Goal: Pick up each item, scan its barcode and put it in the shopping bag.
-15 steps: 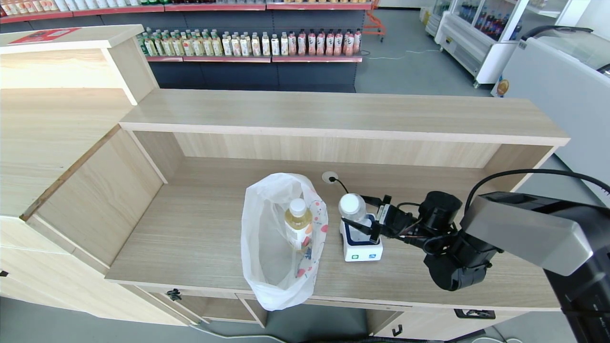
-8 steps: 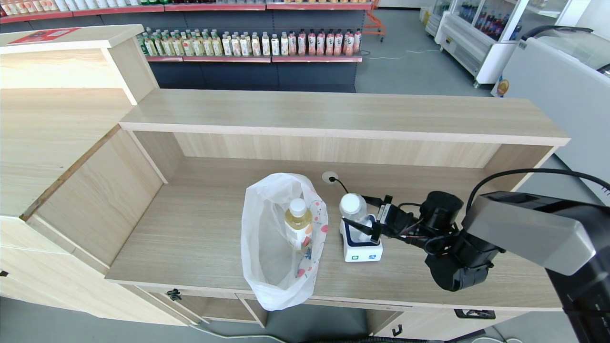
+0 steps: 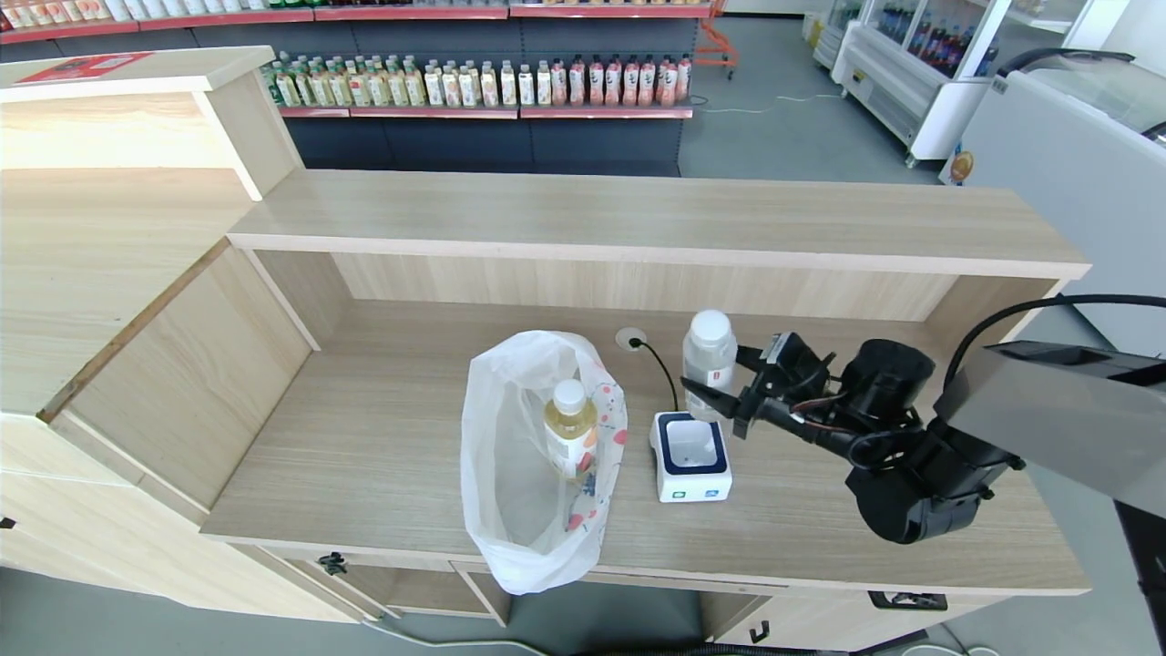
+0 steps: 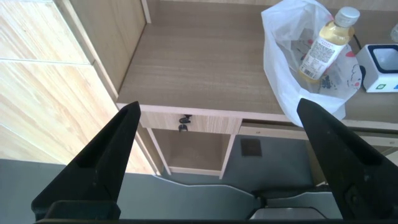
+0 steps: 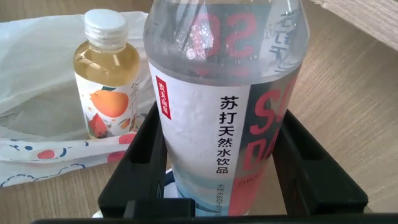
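Right pincer clamped on clear white-capped plastic bottle, near white-blue box scanner. Likely scan step; next: carry over white plastic shopping bag, release.

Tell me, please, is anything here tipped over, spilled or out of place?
Nothing stands out. The right gripper holds the clear bottle upright above the counter, near the scanner. The yellow drink bottle stands upright in the shopping bag, the scanner lies flat, and no liquid is spilled.
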You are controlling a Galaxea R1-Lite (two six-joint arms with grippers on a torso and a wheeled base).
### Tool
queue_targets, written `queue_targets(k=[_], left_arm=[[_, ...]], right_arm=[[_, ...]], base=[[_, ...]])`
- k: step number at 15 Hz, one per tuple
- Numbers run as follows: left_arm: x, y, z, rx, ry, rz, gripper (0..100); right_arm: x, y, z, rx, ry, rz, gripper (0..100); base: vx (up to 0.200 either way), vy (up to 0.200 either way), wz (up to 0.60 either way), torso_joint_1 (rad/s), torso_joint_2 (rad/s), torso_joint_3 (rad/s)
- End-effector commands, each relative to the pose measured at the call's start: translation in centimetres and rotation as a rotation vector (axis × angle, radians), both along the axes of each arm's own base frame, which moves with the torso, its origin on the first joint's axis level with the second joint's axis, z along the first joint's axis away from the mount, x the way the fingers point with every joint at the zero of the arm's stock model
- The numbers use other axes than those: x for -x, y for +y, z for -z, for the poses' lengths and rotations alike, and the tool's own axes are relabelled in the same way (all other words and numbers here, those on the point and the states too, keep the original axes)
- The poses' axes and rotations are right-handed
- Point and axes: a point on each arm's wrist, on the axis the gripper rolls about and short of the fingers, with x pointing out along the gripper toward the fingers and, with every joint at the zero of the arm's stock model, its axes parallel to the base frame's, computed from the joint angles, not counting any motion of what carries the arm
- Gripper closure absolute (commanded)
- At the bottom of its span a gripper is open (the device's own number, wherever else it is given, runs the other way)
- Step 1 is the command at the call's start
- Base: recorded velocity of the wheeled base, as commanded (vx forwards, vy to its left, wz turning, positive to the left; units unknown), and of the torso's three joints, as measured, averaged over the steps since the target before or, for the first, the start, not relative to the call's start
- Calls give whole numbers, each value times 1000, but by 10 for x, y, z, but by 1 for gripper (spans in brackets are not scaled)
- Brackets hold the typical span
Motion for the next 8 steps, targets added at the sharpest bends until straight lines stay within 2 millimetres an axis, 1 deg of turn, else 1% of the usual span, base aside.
queue_targets(k=[1,3,4,5,7,8], left_arm=[[0,0,0,1,0,0,0],[0,0,0,1,0,0,0],[0,0,0,0,0,0,0],[0,0,0,0,0,0,0],[0,0,0,1,0,0,0],[0,0,0,1,0,0,0]], right_arm=[[18,-9,-33,-100,34,85,100],[39,-12,-35,-188,154,182,100],[44,-12,-35,-200,178,189,100],[58,-14,-34,-216,235,199,100],[68,-17,-30,-212,270,202,100],[69,-17,-30,-213,276,200,100]], base=[[0,0,0,0,0,0],[0,0,0,0,0,0],[0,0,0,0,0,0],[0,0,0,0,0,0],[0,0,0,0,0,0],[0,0,0,0,0,0]])
